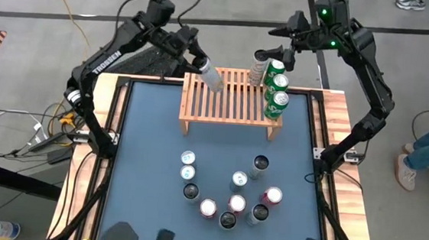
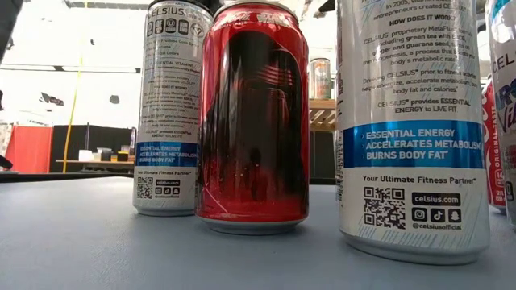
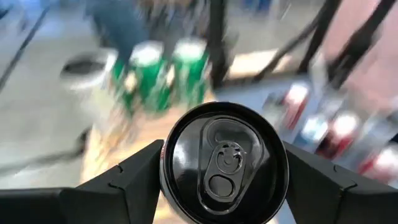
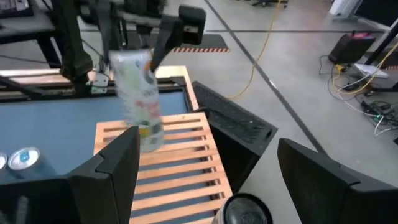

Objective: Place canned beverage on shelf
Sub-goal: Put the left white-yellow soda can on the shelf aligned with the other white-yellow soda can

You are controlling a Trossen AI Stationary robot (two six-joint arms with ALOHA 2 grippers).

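- We have the left hand (image 1: 203, 67) clenched around a pale can (image 1: 212, 77), its two fingers pressing either side of the can body, as the left wrist view shows with the black lid (image 3: 225, 163) filling the gap between them.
- The can hangs over the left end of the shelf (image 1: 231, 106), which stands along the far edge of the bench (image 1: 149, 168); we cannot tell whether its base touches the slats yet.
- The relation that matters: the can's long axis is tilted, its bottom leaning toward the shelf's middle and its top back toward the left arm. We judge it needs righting so the base meets the slats flat before any release.
- At the shelf's right end stand three green cans (image 1: 277, 94) in a row with a pale one (image 1: 258, 68) to the left of the rearmost, well apart from our can, so the left half of the slats is free.
- Our right hand (image 1: 281, 55) hovers released, fingers spread and holding nothing, above those green cans at the far right corner of the shelf.
- The left arm is plainly the one at work; the right only waits.
- About ten more cans (image 1: 228, 196) stand grouped on the near half of the bench.
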